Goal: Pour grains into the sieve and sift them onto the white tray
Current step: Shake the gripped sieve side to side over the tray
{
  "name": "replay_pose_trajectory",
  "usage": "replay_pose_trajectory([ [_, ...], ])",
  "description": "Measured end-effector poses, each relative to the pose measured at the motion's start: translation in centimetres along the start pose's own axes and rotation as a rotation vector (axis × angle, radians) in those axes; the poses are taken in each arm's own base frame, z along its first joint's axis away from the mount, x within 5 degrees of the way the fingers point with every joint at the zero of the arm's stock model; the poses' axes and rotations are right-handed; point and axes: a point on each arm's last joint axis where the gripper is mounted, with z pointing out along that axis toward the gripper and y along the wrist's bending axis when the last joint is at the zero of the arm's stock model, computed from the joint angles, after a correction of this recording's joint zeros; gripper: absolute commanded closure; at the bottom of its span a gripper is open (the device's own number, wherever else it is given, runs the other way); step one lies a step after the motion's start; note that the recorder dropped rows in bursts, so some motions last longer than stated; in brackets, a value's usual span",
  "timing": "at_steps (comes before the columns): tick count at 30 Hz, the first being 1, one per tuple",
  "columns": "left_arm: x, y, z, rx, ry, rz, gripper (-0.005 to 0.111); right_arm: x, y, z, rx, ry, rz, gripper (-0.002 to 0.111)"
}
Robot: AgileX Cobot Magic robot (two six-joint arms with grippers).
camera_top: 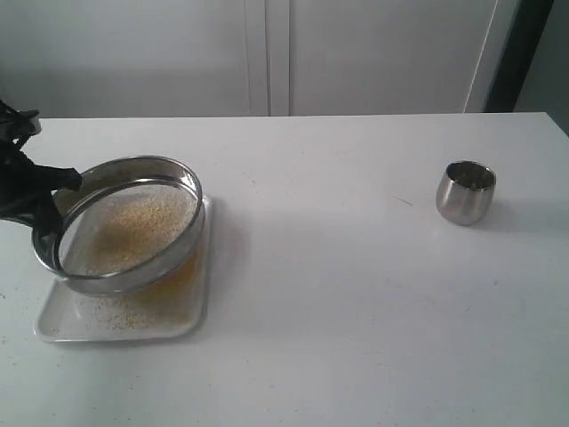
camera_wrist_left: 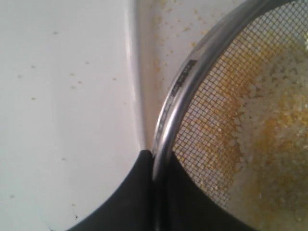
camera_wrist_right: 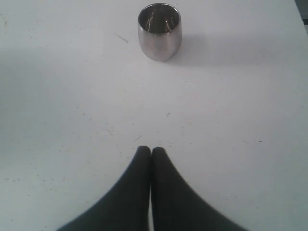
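Note:
The round steel sieve (camera_top: 124,222) hangs tilted above the white tray (camera_top: 62,327) at the left of the table. My left gripper (camera_top: 55,191) is shut on the sieve's rim (camera_wrist_left: 183,91), one black finger (camera_wrist_left: 130,192) outside the ring and one inside. Pale and golden grains (camera_wrist_left: 269,130) lie on the mesh. Fine yellow granules (camera_top: 147,311) are scattered on the tray under it. My right gripper (camera_wrist_right: 151,150) is shut on nothing, high over bare table, and is out of the exterior view.
A small rounded steel cup (camera_top: 465,191) stands upright at the right of the table, in the right wrist view (camera_wrist_right: 159,31) some way beyond the right fingertips. A few stray granules lie on the tabletop (camera_wrist_left: 57,86) beside the tray.

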Motion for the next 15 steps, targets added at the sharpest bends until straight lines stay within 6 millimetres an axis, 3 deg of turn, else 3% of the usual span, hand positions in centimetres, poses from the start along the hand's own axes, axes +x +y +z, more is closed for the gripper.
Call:
replay_pose_trajectory([
  [2,0.06,-0.26,0.13,-0.008,0.007,0.028,0.107,0.0,0.0,0.0,0.0,0.0,0.0,0.108],
  [6,0.2,0.19,0.08,-0.006,0.01,-0.112,0.107,0.0,0.0,0.0,0.0,0.0,0.0,0.108],
  [10,0.3,-0.38,0.32,-0.012,0.028,0.035,0.107,0.0,0.0,0.0,0.0,0.0,0.0,0.108],
  [14,0.1,-0.32,0.35,-0.03,0.005,-0.119,0.107,0.0,0.0,0.0,0.0,0.0,0.0,0.108],
  [15,0.07,-0.44,0.36,-0.021,0.003,-0.082,0.107,0.0,0.0,0.0,0.0,0.0,0.0,0.108],
])
